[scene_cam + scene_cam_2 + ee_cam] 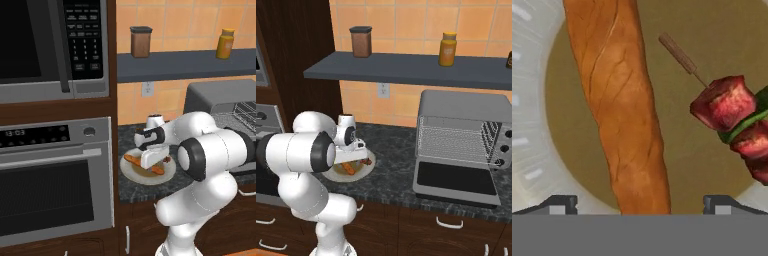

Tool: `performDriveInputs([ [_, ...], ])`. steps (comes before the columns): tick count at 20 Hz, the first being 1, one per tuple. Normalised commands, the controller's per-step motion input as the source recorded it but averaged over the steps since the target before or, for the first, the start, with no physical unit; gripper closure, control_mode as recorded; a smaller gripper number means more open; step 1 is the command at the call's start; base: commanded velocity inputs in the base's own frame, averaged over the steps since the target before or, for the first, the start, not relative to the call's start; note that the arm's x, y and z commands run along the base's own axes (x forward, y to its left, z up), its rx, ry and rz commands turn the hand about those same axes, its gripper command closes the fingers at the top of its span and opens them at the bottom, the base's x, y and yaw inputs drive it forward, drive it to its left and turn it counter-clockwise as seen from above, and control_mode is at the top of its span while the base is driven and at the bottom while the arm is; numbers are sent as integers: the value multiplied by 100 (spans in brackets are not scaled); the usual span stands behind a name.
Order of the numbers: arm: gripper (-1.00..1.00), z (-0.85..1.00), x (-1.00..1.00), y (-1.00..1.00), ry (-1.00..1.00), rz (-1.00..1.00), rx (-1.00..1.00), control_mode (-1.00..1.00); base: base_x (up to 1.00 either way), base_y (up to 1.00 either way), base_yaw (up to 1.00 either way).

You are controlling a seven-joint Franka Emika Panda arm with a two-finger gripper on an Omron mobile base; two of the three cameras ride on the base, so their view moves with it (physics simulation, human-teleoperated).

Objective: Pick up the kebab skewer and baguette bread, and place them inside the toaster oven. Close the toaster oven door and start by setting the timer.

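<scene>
While the gripper (640,202) hangs low over the plate (131,172) with its jaws spread wide and nothing between them, we read the step in hand as the pick of the baguette bread (619,100). In the hand view the loaf runs from top centre down to bottom centre, passing about midway between the two finger tips, so we'd keep the jaws square across the loaf's narrow width, then drop straight down & close. We'd grip near the middle of its length so it doesn't tip when lifted. The kebab skewer (727,112) lies just beside it at right of the same view, w/ bare stick end pointing to upper centre; we want the right finger landing in the gap between the two, not on the meat. The bread looks orange-brown, slim, crusty w/ long cracks. The skewer's chunks are dark red w/ a green bit between. In the right base view the toaster oven (463,145) sits at centre right, well apart from the plate, its toaster oven door (456,181) dropped open, wire rack showing.
</scene>
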Motion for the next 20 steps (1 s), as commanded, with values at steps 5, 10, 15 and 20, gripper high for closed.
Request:
performDriveInputs([
  [5,-100,-24,4,8,-3,0,0,-100,0,0,0],
  [10,100,-5,0,1,0,0,0,-100,0,0,0],
  [15,100,0,0,0,-1,0,0,-100,0,0,0],
  [20,100,65,-13,-9,-5,1,0,-100,0,0,0],
])
